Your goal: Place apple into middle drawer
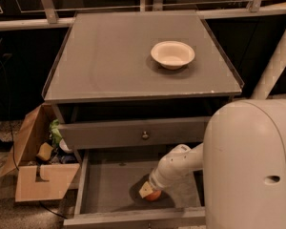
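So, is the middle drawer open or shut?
Open: the middle drawer is pulled out under the upper drawer, its floor visible. The gripper is inside it, at the apple.

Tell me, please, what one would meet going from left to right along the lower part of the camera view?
The cardboard box → the claw, down in the open middle drawer right at the apple → the robot's white body.
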Tool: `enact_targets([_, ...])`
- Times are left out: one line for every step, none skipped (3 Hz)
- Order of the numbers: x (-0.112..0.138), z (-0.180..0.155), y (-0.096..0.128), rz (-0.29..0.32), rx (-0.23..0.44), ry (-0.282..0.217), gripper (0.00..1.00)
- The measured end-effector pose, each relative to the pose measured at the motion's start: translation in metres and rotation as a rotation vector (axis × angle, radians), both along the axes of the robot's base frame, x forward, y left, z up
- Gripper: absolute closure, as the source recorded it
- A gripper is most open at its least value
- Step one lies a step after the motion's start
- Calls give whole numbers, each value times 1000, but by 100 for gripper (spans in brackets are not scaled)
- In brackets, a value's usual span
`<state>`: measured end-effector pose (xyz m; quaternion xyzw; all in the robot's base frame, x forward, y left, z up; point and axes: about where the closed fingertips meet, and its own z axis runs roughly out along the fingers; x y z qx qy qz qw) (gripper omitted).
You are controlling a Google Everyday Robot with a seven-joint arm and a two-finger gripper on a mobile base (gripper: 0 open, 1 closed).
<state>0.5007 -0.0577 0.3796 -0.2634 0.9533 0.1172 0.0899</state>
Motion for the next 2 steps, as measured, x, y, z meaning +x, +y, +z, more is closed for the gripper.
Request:
enact_targets([-4, -8, -2, -17, 4, 14, 100])
enact_targets([-4, -8, -2, -17, 4, 14, 81])
